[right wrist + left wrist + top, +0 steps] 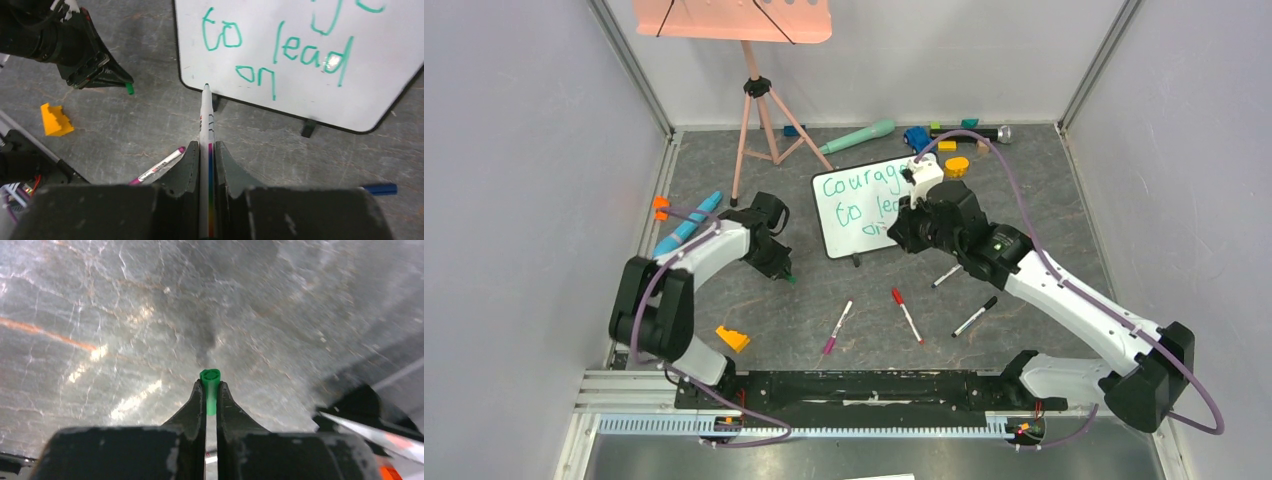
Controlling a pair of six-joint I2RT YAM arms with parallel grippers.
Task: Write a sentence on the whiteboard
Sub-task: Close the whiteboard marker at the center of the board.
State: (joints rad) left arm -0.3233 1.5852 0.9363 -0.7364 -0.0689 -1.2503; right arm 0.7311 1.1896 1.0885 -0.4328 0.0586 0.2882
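The whiteboard stands tilted on the grey table, its glossy face filling the upper right of the right wrist view. The sentence is teal handwriting; "to lead" and "on" below it show close up. My right gripper is shut on a white marker, whose teal tip sits by the board's lower-left rim. It hovers over the board's near right part. My left gripper is shut on a green cap, low over the table left of the board.
Loose markers lie in front: pink-capped, red, black. An orange wedge sits near the left arm's base. A salmon tray on a tripod, a teal tube and small coloured blocks stand behind the board.
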